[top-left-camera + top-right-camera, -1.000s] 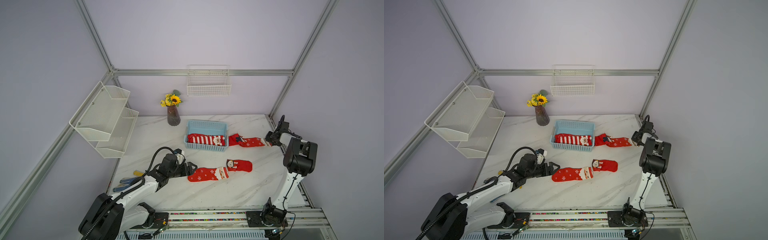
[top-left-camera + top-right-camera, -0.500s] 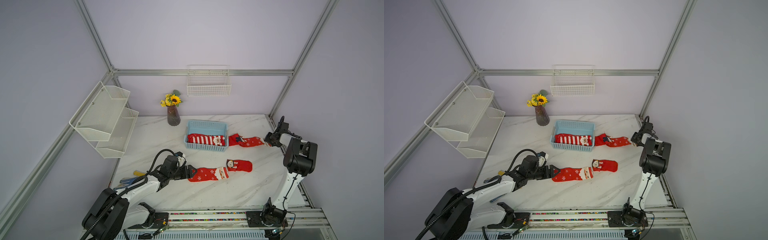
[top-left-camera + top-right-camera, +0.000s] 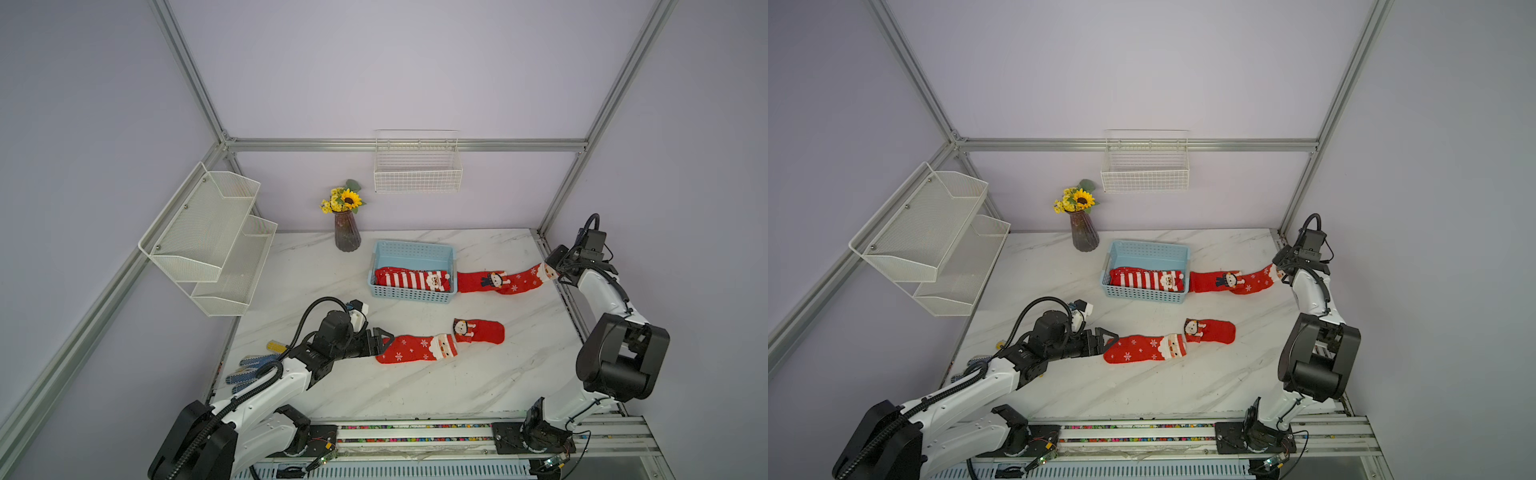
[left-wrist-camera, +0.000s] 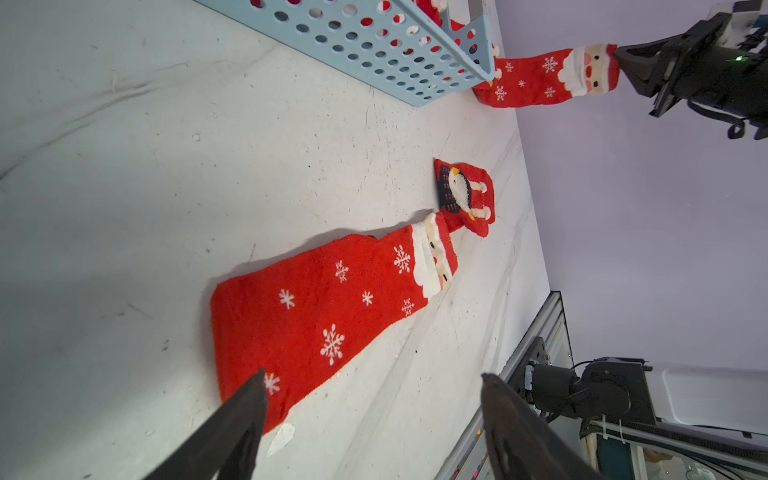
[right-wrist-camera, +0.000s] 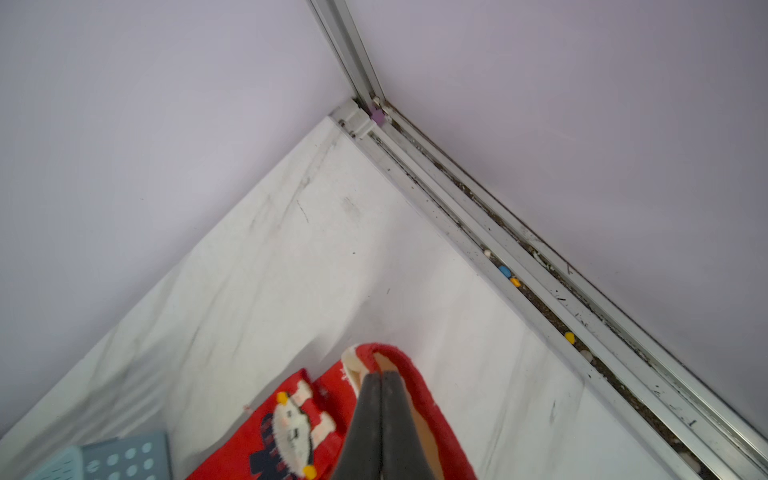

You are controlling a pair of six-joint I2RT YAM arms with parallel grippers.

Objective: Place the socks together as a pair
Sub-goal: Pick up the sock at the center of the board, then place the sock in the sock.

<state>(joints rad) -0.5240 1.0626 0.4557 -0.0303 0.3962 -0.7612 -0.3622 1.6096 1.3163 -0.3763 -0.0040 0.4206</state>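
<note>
Beside the blue basket (image 3: 411, 248) toward the far right corner, a snowflake sock (image 3: 521, 282) is clamped and held up at its cuff by the right gripper (image 5: 381, 376). A matching sock (image 3: 415, 348) is laid nearer the front edge, and the left gripper (image 3: 384, 343) is held with jaws apart at its toe. Probably this toe must be pinched next, and then both socks brought together.

Striped sock (image 3: 411, 279) lying in blue basket (image 3: 413, 246); figure sock (image 3: 478, 281) and far snowflake sock (image 3: 524, 280) overlapping just beside it. Near snowflake sock (image 3: 415, 348) lying flat on desk (image 3: 415, 390), cuff touching short figure sock (image 3: 480, 331).
</note>
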